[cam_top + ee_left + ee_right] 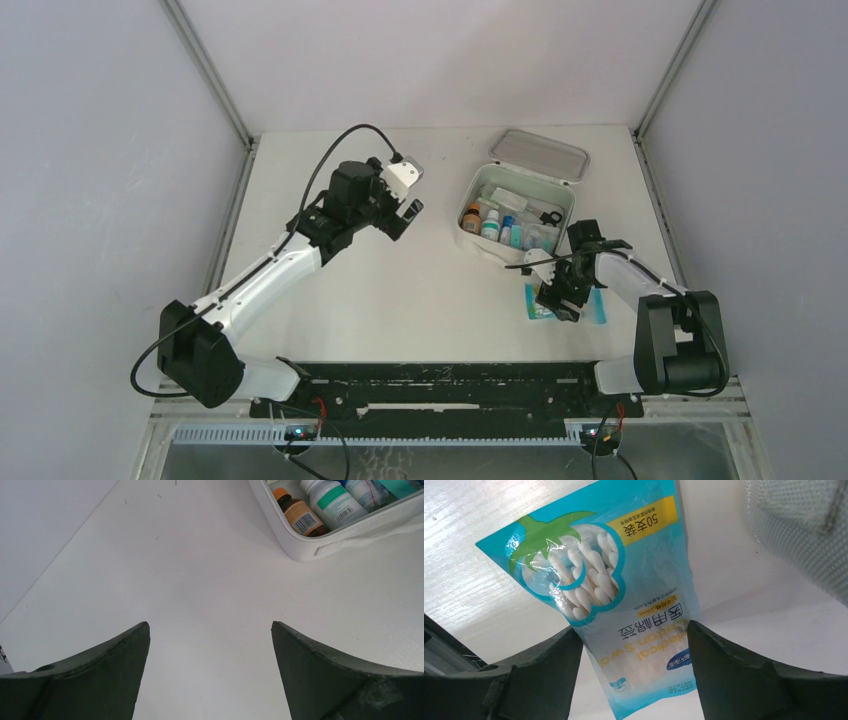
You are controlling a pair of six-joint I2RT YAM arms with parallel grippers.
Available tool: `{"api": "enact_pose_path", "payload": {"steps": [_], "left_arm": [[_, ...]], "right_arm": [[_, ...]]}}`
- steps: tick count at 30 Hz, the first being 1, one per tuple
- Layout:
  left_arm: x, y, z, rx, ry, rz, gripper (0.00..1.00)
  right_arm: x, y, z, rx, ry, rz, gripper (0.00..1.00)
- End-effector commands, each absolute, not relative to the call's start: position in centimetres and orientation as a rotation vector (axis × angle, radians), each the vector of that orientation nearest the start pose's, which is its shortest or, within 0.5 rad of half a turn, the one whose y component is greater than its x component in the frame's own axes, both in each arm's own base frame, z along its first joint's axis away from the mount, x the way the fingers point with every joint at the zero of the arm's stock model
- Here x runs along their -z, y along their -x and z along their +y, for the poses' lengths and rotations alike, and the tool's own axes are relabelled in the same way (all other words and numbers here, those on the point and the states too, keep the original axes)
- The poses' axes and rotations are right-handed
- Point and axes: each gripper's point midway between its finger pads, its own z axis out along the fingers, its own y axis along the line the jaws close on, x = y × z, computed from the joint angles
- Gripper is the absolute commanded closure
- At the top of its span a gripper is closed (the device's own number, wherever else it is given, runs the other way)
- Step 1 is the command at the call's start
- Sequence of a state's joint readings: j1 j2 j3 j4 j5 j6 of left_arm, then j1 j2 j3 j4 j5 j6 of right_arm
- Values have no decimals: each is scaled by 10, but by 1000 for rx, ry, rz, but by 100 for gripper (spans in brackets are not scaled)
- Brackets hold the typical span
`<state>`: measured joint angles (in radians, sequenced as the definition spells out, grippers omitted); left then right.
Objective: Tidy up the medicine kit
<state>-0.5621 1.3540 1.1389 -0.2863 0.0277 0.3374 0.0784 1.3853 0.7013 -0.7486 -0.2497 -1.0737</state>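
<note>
The kit [487, 250] lies open on the far right part of the table [400, 300], its lid [545, 155] thrown back on the far side. Small items stand packed inside it. Among them, at its left end, are a brown bottle [300, 517] with an orange cap and, just beside it, a white bottle [332, 500] with a green label.

The left end effector [210, 625] is spread wide with nothing between its fingers. It hangs over bare table to the left of the kit, whose near corner shows at the top of the left wrist view.

The right end effector [631, 630] is also spread wide, just in front of the kit on the near side. It sits over a blue swab packet [614, 595] that lies flat on the table. The packet's lower end runs between the two fingers [539, 670], which stand on either side of it. I cannot tell whether they touch it. A corner of the kit's white fabric wall fills the top right of the right wrist view, close to the packet.
</note>
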Motion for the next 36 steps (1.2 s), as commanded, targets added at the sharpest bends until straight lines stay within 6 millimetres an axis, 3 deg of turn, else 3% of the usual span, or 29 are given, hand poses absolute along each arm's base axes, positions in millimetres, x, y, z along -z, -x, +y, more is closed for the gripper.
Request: {"api": "enact_pose_path", "payload": {"steps": [1,11,17,23,28,33,36], "left_arm": [[-231,-359,-212,147,-916,1822,6],[-238,-352,-214,163,-977,1773,6],[-239,-334,-224,243,-1089,1702,8],[-234,-290,-245,457,-1327,1594,11],[-248,-241,-255,629,-1576,1392,13],[-268,-213,-258,673,-1697,1172,13],[-268,-203,-253,650,-1733,1109,13]], "right_arm": [[-9,-210,32,-271,1609,2405,30],[-24,-194,65,-366,1659,2342,53],[-55,-198,101,-572,1617,2272,62],[-108,-207,147,-830,1561,2132,63],[-150,-206,191,-1075,1530,2000,64],[-184,-206,233,-1240,1526,1865,64],[-194,-201,254,-1315,1542,1810,64]]}}
